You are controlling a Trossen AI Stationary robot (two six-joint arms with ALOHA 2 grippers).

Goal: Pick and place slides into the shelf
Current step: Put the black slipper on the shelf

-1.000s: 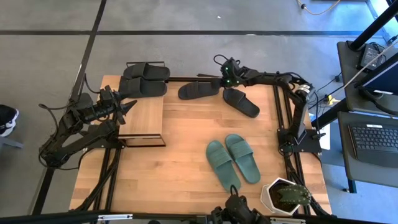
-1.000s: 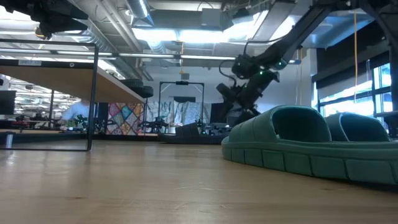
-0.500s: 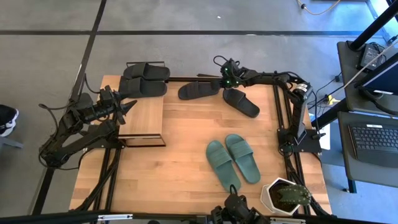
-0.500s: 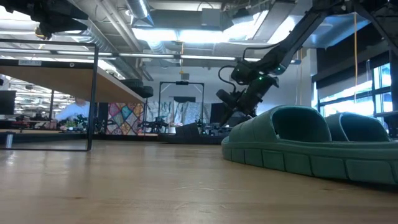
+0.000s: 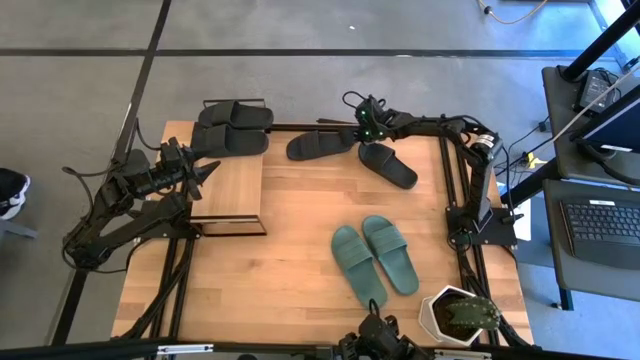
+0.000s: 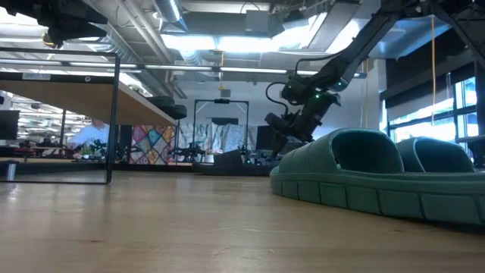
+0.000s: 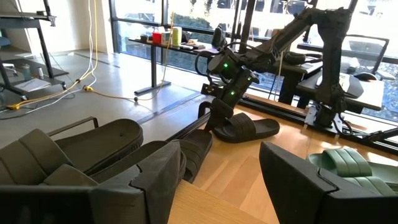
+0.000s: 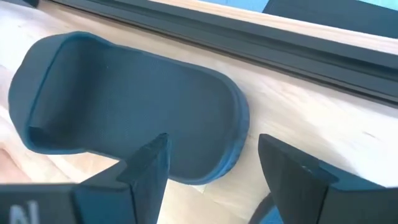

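My right gripper [image 5: 358,135] is open at the table's far edge, just above the right end of a black slide [image 5: 318,146]. In the right wrist view one finger stands over its footbed [image 8: 124,106] and the other beyond its rim; I see no touch. A second black slide [image 5: 388,165] lies flat to its right. A teal pair [image 5: 375,257] lies sole down nearer the front. Another black pair [image 5: 233,127] lies within the shelf's black frame at its far end. My left gripper [image 5: 207,172] is open and empty over the shelf's wooden top board [image 5: 233,182].
A white pot with a green plant [image 5: 458,316] stands at the table's near right corner. A black rail [image 8: 280,37] runs along the far edge just behind the slide. Bare wood [image 5: 290,250] lies between the shelf and the teal pair.
My right gripper has moved a little toward the table's left and down, closer to the black slide at the far edge. Its fingers stay open. The slides have not moved.
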